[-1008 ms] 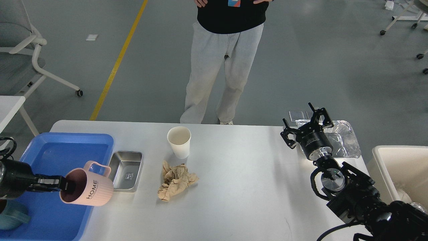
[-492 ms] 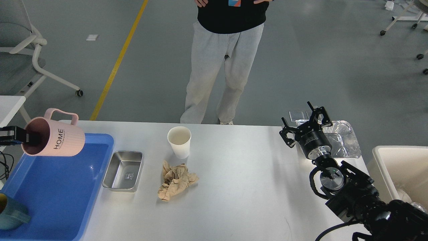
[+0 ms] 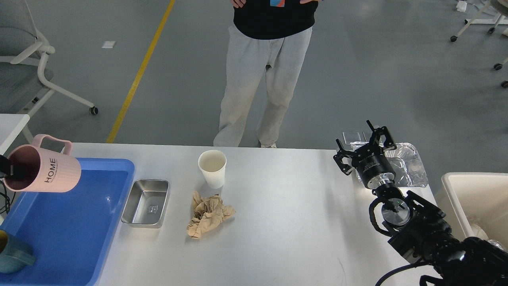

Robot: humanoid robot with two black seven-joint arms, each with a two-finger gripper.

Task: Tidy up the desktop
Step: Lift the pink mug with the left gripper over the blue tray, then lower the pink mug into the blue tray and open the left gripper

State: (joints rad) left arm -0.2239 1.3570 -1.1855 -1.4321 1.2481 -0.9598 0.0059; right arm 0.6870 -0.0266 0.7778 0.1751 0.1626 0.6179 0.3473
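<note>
The desktop (image 3: 297, 206) is a wide white-grey tabletop. On it stand a white paper cup (image 3: 212, 167), a crumpled brown paper wad (image 3: 208, 214) and a small steel tray (image 3: 146, 197). My left gripper (image 3: 12, 171) shows only at the left edge, shut on the rim of a pink "HOME" mug (image 3: 45, 170). It holds the mug tilted on its side above the far left corner of the blue tray (image 3: 79, 222). My right gripper (image 3: 363, 146) hovers open over the desktop's far right edge with nothing between its fingers.
A teal mug (image 3: 12, 254) lies in the blue tray's near left corner. A foil container (image 3: 406, 167) sits just behind my right gripper, a white bin (image 3: 472, 198) to its right. A person (image 3: 266, 79) stands at the far edge. A small side table (image 3: 12, 121) is at left.
My left gripper has lifted the pink mug from low over the blue tray's near part, up and left to its far left corner. The right arm has barely moved.
</note>
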